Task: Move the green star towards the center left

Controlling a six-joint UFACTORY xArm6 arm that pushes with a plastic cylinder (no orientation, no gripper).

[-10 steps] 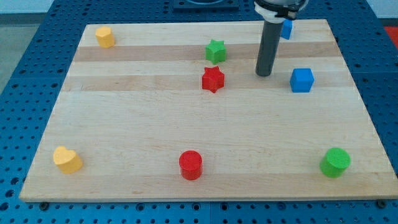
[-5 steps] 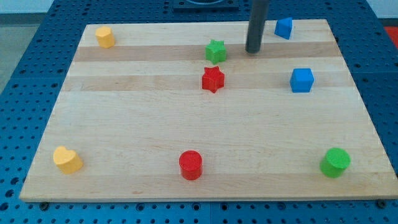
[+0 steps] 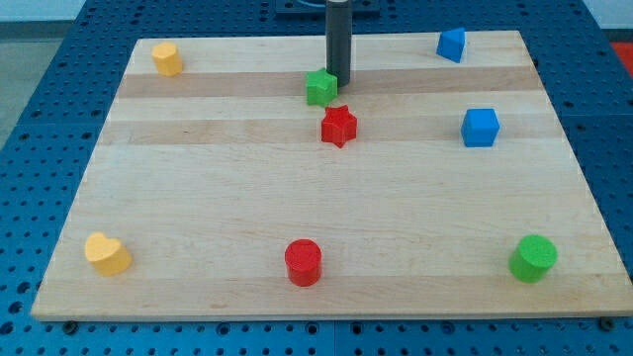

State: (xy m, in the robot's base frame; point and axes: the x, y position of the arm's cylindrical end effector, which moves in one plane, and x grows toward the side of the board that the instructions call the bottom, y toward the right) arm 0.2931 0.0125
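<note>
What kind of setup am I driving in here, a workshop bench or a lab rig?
Most likely a lab test rig: a wooden board sits on a blue perforated bench, strewn with small coloured blocks. My tip is at the green star, on its right in the view.

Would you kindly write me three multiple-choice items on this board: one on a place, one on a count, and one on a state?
1. Where is my tip relative to the green star?
A. at its right edge
B. far below it
C. left of it

2. How many blue blocks are on the board?
A. one
B. two
C. three

3. How do the green star and the red star stand?
A. stacked
B. close together, not stacked
C. at opposite ends of the board

Answers:
1 A, the rod ends beside the star's right edge.
2 B, one blue block lies near the view's top right, and a blue cube below it.
3 B, the red star lies just below and slightly right.
</note>
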